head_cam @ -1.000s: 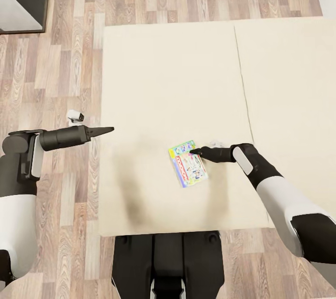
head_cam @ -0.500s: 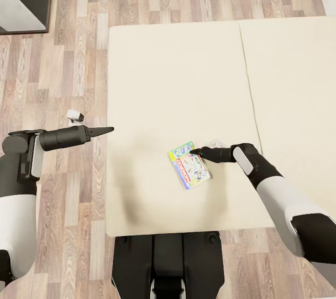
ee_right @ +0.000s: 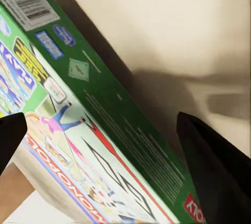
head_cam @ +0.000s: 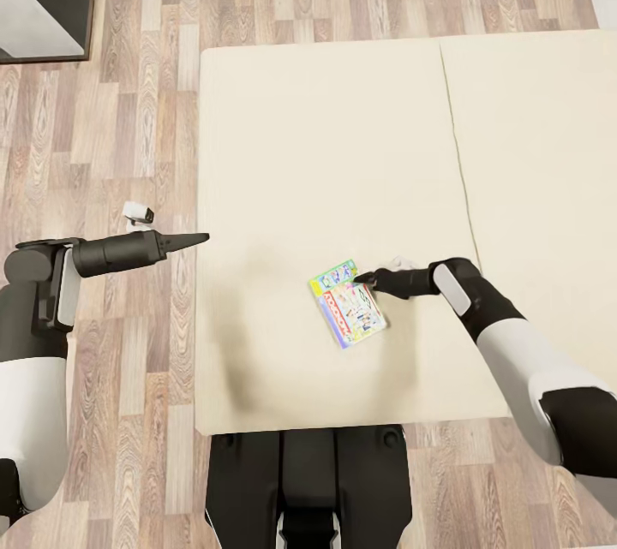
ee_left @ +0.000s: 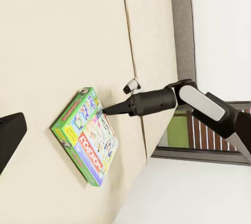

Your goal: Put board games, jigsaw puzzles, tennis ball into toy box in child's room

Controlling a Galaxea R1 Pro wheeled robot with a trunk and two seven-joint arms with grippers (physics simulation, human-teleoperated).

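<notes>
Right gripper (head_cam: 360,278) poised at the board game (head_cam: 346,301) on the bed (head_cam: 326,146), fingers apart astride its edge. Left gripper (head_cam: 202,236) hangs off the bedside, fingers wide apart. Next, I'd say: close and lift.

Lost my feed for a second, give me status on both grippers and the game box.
Right gripper open, tips at the board game edge, not gripping. Left gripper idle off the bed side. Box flat on bed, nothing blocking.

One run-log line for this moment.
right gripper: open, at edge of white-and-green Monopoly board game box | box flat on beige bed | left gripper: idle
</notes>
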